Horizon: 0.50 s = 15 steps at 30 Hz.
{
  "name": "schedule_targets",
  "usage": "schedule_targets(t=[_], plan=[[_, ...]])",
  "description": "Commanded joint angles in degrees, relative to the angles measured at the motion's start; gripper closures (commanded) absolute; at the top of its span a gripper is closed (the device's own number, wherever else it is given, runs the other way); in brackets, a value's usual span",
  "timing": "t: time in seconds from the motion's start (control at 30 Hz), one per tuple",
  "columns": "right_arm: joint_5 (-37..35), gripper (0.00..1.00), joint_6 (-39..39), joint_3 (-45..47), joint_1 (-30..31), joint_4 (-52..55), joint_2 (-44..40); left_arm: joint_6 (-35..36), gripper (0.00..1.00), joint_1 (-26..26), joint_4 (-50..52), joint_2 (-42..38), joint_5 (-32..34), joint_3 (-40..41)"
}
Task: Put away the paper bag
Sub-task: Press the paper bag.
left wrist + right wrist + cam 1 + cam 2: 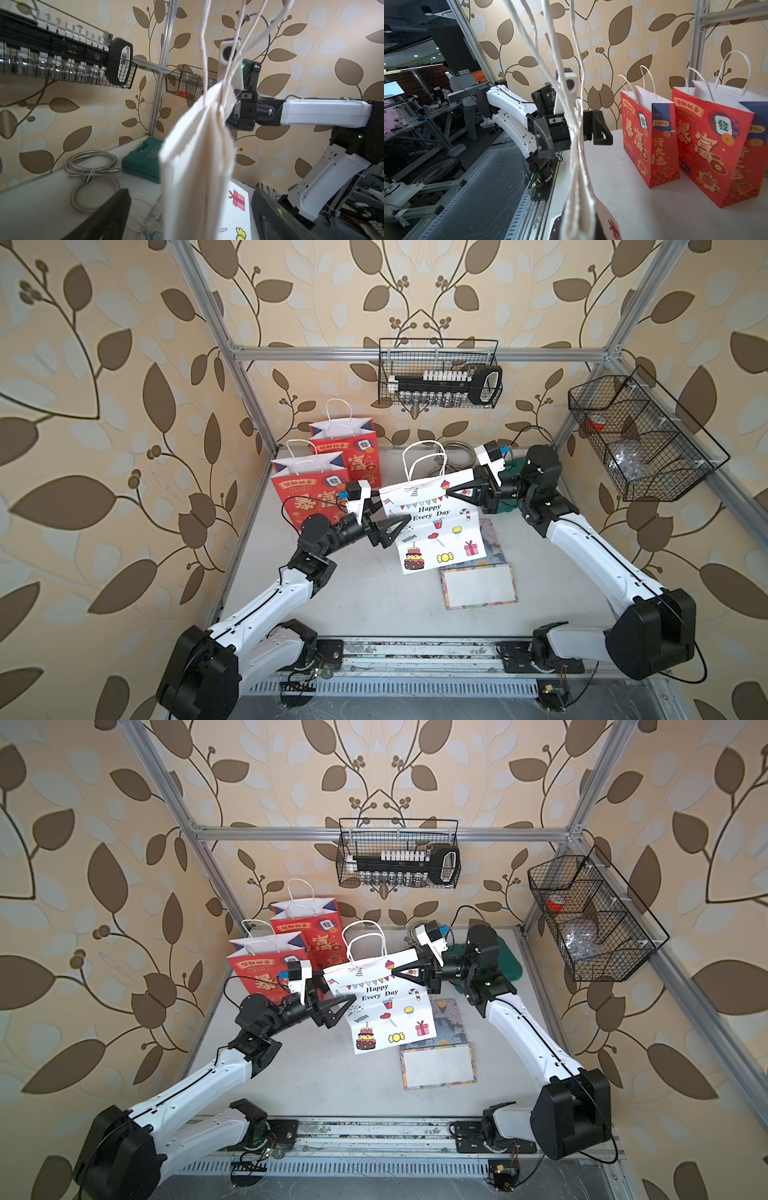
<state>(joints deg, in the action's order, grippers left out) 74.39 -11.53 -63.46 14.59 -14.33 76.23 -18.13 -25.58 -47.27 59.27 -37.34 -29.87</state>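
The cell is enclosed by leaf-patterned wallpaper walls on an aluminium frame, with a white tabletop as the work surface. The left arm enters from 7 o'clock and the right arm from 4 o'clock; both reach toward the table centre. A wire basket holding small bottles and a black-handled tool hangs on the back rail at 12 o'clock; a second wire basket hangs at 2 o'clock. The white paper bag, printed "Happy Every Day", is at the table centre, folded flat, printed face toward both top views, handles at its 12 o'clock edge. The front red paper bag and rear red paper bag stand upright and open at 10 o'clock from it. A floral-bordered flat item lies at 5 o'clock, just beside the bag's lower edge. A green tool case and a coiled metal hose sit near the back edge at 1 o'clock. The right gripper is clamped on the bag's top corner at 2 o'clock. The left gripper has its jaws spread wide, one on each side of the bag's 9 o'clock edge, not pinching it.
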Motion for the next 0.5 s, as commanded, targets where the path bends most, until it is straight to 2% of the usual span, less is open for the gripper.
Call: schedule_targets(t=[0.0,0.07,0.27,0.37,0.4,0.43,0.47], plan=[[1.15,1.0,-1.29,-2.39,0.4,-0.69,-1.01,-1.39,0.07,-0.43,-2.36,2.62,-1.86,1.67],[1.08,1.0,-1.47,-2.5,0.37,-0.71,-1.07,-2.14,0.15,-0.43,-3.72,4.06,-3.01,1.64],[0.71,1.0,-1.63,-2.55,0.36,-0.7,-1.34,-2.86,0.66,-0.43,-3.89,5.52,-7.09,-0.08],[0.26,1.0,-1.79,-3.09,0.37,-0.62,-1.2,-2.82,0.86,-0.41,-2.81,5.2,-7.87,-0.12],[0.23,1.0,-1.98,-3.2,0.38,-0.57,-1.13,-2.76,0.95,-0.43,-2.58,5.01,-8.0,-0.18],[0.09,1.0,-1.9,-3.36,0.43,-0.29,-1.08,-2.86,1.0,-0.42,-2.71,4.83,-8.16,-0.23],[-0.13,1.0,-1.34,-3.59,0.4,0.33,-1.12,-3.01,1.0,-0.43,-2.75,4.6,-8.18,-0.44]])
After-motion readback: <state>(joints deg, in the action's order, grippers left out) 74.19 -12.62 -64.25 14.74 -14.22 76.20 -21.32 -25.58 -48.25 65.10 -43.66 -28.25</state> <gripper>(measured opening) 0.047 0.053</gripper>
